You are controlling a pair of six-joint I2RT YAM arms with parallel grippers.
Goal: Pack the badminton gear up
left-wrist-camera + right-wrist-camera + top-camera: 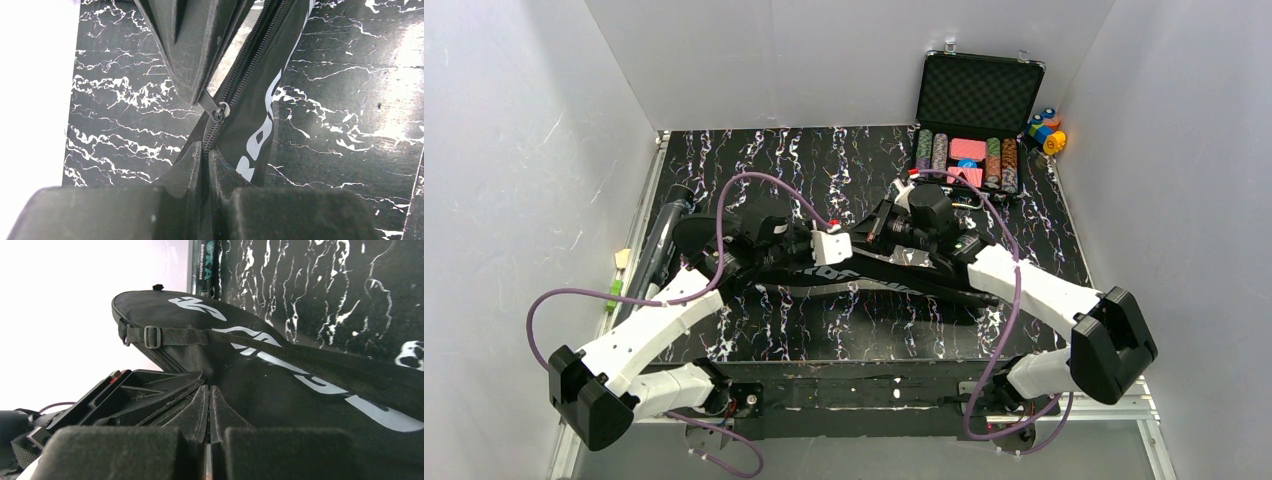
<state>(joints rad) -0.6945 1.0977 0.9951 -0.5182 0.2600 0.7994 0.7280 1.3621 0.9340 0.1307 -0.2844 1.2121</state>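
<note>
1. Closest to the lens in the left wrist view is the left hand (207, 167). Its two fingers are pressed together on the black bag (260, 100), right on the zipper seam, so it's clenched with fabric between the pads.
2. Just toward 12 o'clock from that grip sits the zipper slider (218, 111). Its pull tab (209, 102) angles off to 11 o'clock, straight into the tips of the right hand (191, 95).
3. In the right wrist view, that hand's fingers are squeezed flat against each other with no gap. It looks clenched on the tab (the tab itself is hidden from this angle). Behind it you get the bag's side with white lettering and the strap (190, 335) with its buckle.
4. From overhead, the bag lies across the middle of the table (824, 160), wide end toward 10 o'clock and narrow end toward 4 o'clock. Both hands meet over its middle.
5. The dark tube (659, 250) lies flat along the table's 9 o'clock edge, just beside the bag's wide end. Its teal lettering shows up in the right wrist view.
6. At 1 o'clock the chip case (969, 150) sits open, lid standing up by the back wall. The coloured blocks (1044, 130) are just to its 3 o'clock side.
</note>
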